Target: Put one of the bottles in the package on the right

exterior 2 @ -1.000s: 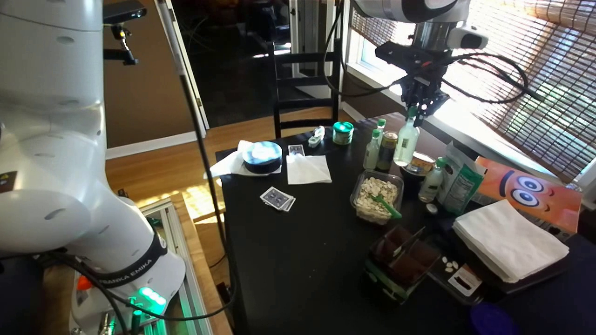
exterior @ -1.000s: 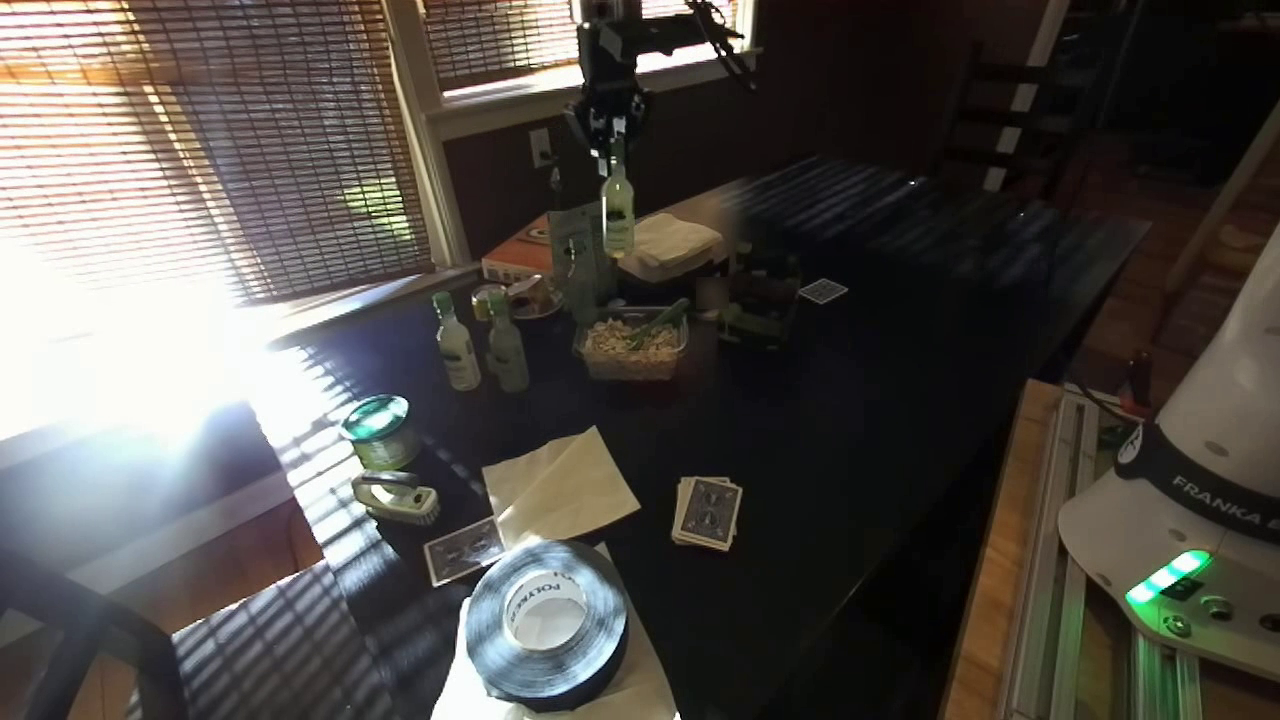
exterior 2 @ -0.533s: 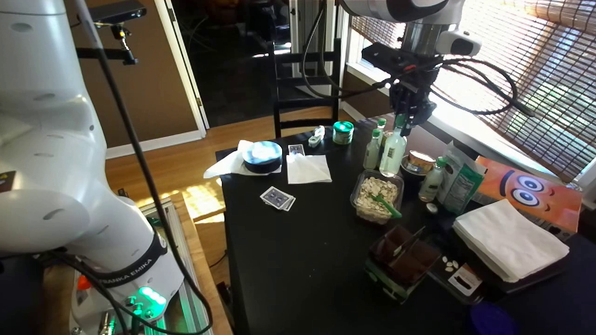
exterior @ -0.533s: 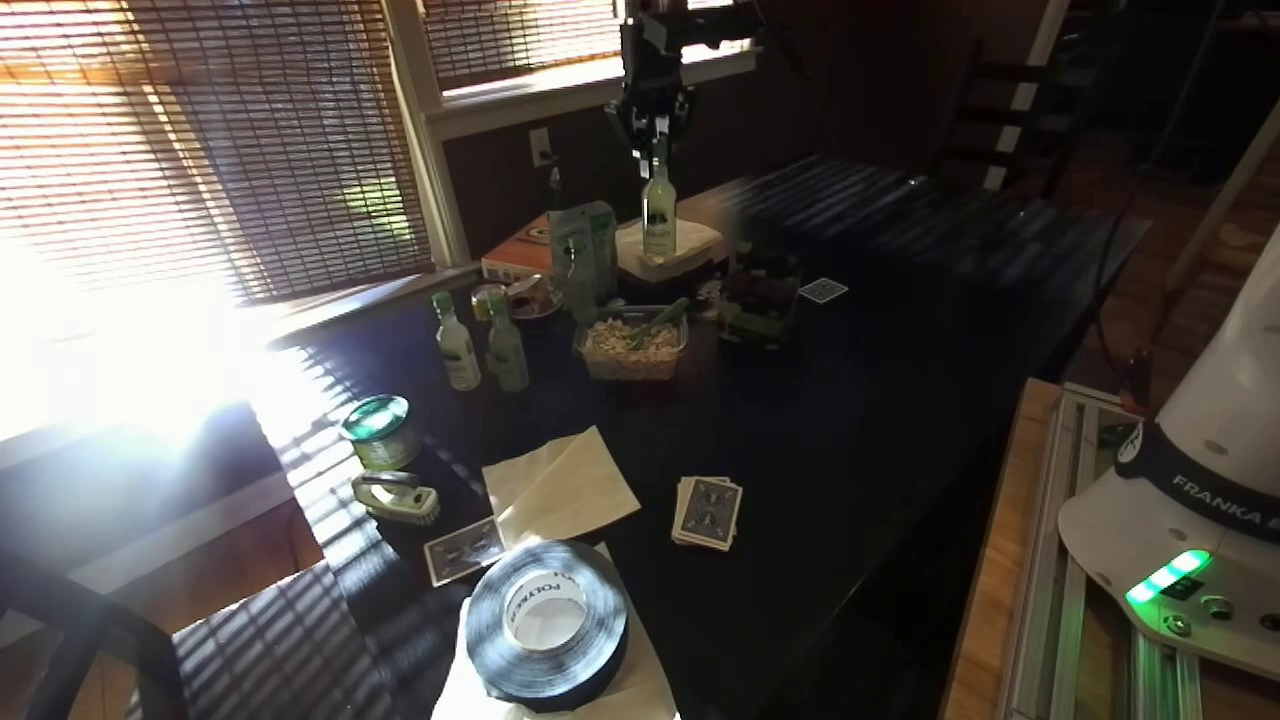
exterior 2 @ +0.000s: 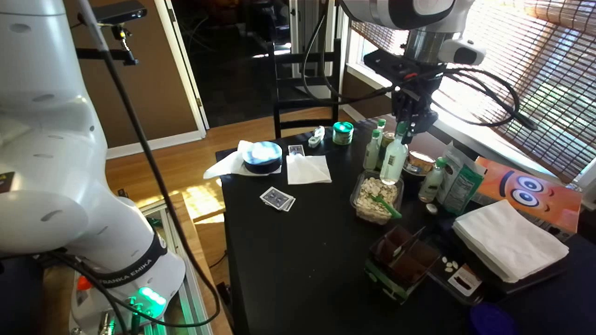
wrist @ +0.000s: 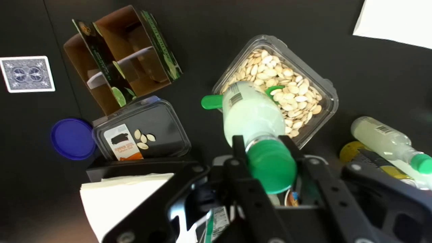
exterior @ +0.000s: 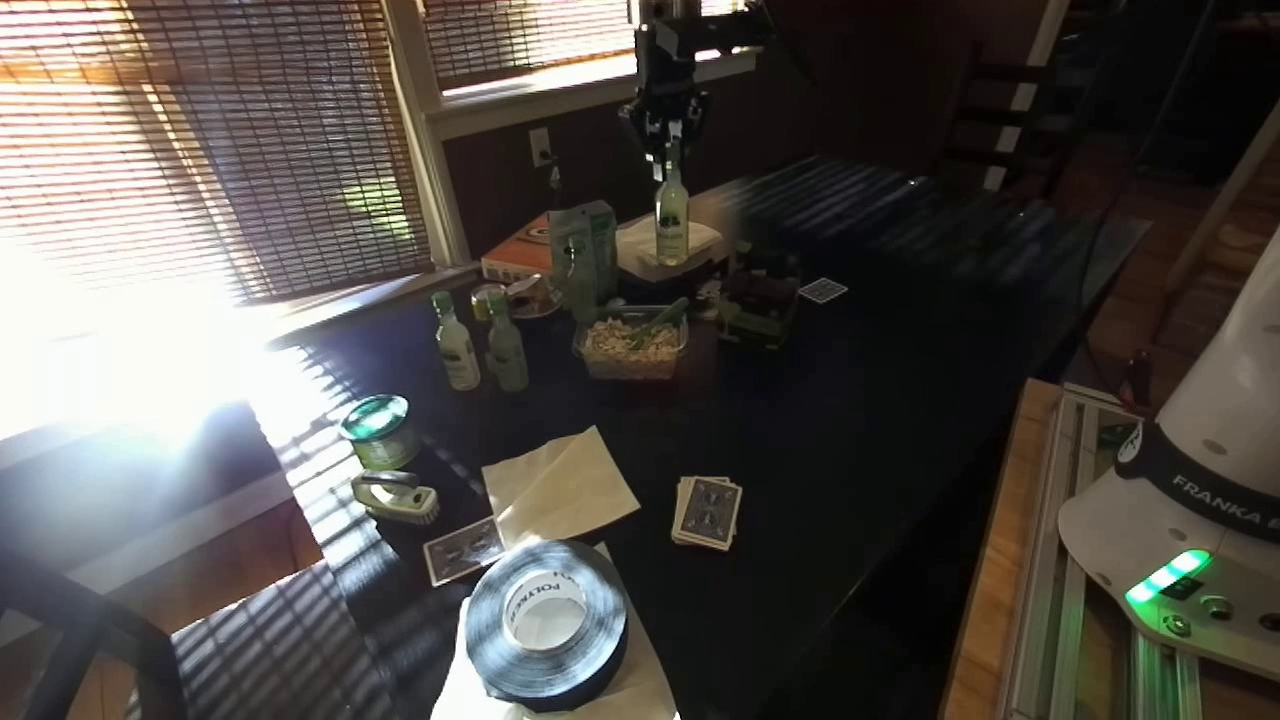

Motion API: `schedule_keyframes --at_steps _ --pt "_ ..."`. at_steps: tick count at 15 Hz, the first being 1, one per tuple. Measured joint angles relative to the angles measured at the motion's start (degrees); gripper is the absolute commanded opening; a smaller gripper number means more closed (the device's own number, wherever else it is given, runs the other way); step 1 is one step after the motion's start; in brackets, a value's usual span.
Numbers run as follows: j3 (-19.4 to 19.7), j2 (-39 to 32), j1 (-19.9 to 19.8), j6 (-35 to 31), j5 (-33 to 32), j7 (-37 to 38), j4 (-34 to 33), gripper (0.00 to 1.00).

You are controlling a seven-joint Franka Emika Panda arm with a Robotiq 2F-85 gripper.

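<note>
My gripper (wrist: 263,140) is shut on the neck of a bottle (wrist: 249,113) with pale liquid and a green cap. In an exterior view the held bottle (exterior 2: 395,160) hangs near upright in the air by the seed tub, its base overlapping the tub's back edge. It also shows in another exterior view (exterior: 672,225). The package, an open cardboard carton with compartments (wrist: 161,44), stands on the table, also in both exterior views (exterior 2: 385,282) (exterior: 755,328). No bottle shows in it. Other bottles (exterior 2: 371,153) (exterior 2: 432,181) (exterior 2: 381,124) stand on the table.
A clear tub of seeds (wrist: 332,98) with a green spoon lies below the held bottle. By the carton are a clear lid (wrist: 168,135), a blue lid (wrist: 73,139) and napkins (exterior 2: 510,242). Cards (exterior 2: 275,197) and tape (exterior 2: 262,158) lie farther off.
The gripper has carried the bottle toward the carton's side, rightward in an exterior view and leftward and slightly down in another. Most movement came early; the last half second shows less. The grip is unchanged.
</note>
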State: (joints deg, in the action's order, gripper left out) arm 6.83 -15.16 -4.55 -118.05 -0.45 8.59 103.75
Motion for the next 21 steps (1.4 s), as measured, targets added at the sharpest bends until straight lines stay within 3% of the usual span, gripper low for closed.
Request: schedule_keyframes --at_steps 8,16,21 --pt "3.39 5.9 -3.99 -2.76 0.24 0.94 9.14 0.07" --pt "5.29 4.72 -5.47 -10.21 0.22 3.38 13.09 0.07" --pt "5.98 3.19 -5.83 -11.38 0.22 4.92 13.33 0.07"
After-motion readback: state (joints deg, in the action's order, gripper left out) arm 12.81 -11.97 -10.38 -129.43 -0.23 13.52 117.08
